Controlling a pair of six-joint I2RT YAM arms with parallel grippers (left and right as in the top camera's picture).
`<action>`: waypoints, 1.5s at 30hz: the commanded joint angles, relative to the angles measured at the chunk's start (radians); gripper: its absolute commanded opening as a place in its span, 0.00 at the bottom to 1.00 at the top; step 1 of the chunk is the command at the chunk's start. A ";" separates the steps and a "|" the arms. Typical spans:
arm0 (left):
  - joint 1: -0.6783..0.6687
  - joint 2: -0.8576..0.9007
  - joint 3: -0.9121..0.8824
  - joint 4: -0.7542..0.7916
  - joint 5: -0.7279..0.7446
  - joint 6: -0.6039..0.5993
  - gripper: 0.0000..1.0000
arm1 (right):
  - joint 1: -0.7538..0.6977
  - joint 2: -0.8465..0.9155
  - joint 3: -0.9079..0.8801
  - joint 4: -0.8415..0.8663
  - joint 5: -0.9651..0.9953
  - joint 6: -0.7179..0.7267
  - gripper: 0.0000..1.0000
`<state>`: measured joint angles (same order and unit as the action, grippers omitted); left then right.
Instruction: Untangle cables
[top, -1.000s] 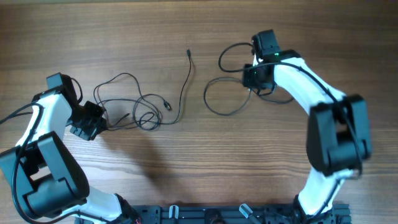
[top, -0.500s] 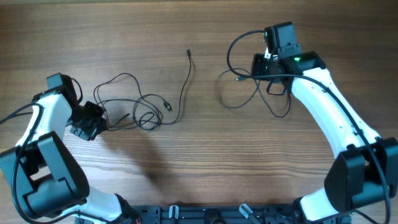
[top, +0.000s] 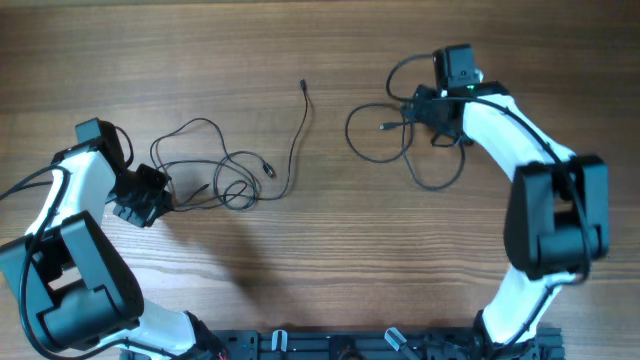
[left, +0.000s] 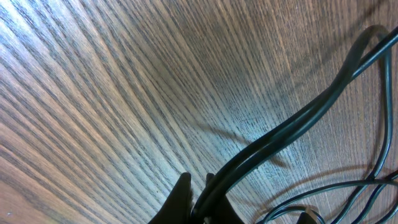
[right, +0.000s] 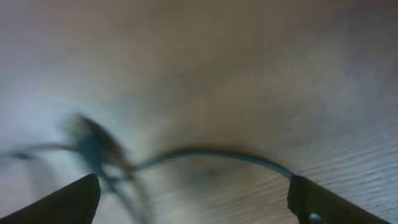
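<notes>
Table (top: 320, 260): wood-grain top, carrying both arms and all the cables.
Left arm (top: 70, 195): reaching in from the left edge, wrist sitting low by the tangle.
Right arm (top: 520, 150): bending over the table's right half, wrist hanging over the right cable.
Left tangle (top: 228, 158): lying left of centre in loose crossing loops, one strand running up to a plug end.
Right cable (top: 348, 138): lying in open loops on the right, well apart from the tangle.
Left gripper (left: 202, 199): closed tight, pinching a strand of the tangle.
Right gripper (right: 194, 186): fingers standing wide apart, holding nothing, the right cable lying on the table between them; view blurred.
</notes>
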<state>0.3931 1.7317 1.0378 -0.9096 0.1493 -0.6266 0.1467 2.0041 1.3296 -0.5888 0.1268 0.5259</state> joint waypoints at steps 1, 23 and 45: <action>0.002 0.006 -0.006 0.002 -0.013 -0.010 0.04 | 0.003 0.026 -0.008 -0.053 0.010 -0.082 1.00; 0.002 0.006 -0.006 0.030 -0.012 -0.010 0.04 | 0.006 -0.222 -0.011 -0.116 -0.375 -0.440 1.00; 0.002 0.006 -0.006 0.029 -0.005 -0.010 0.04 | 0.018 -0.147 -0.058 -0.052 -0.123 -0.332 1.00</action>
<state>0.3931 1.7317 1.0378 -0.8761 0.1501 -0.6266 0.1612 1.9007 1.2499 -0.6426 0.0261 0.1375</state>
